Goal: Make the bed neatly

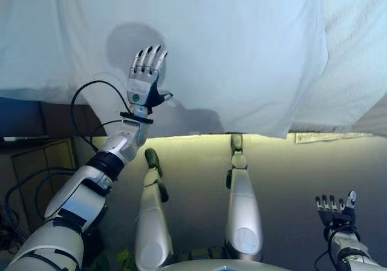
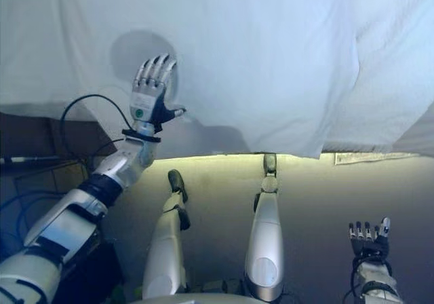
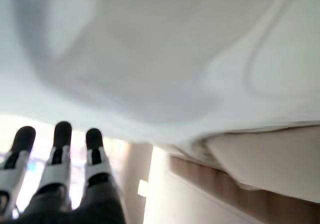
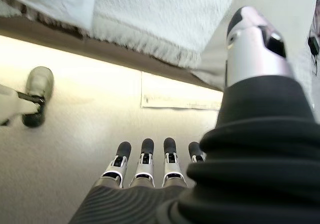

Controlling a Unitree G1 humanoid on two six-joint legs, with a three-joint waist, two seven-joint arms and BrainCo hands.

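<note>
Here we keep our left hand [image 1: 144, 80] flat, fingers straight and spread, above the white sheet [image 1: 242, 47] at the bed's near left edge, sweeping outward, while our right hand [image 1: 334, 210] hangs open low.

A wide bed [image 1: 260, 133] is covered by a rumpled white cloth sheet [image 1: 230, 47] whose edge hangs over the bed's near side
</note>
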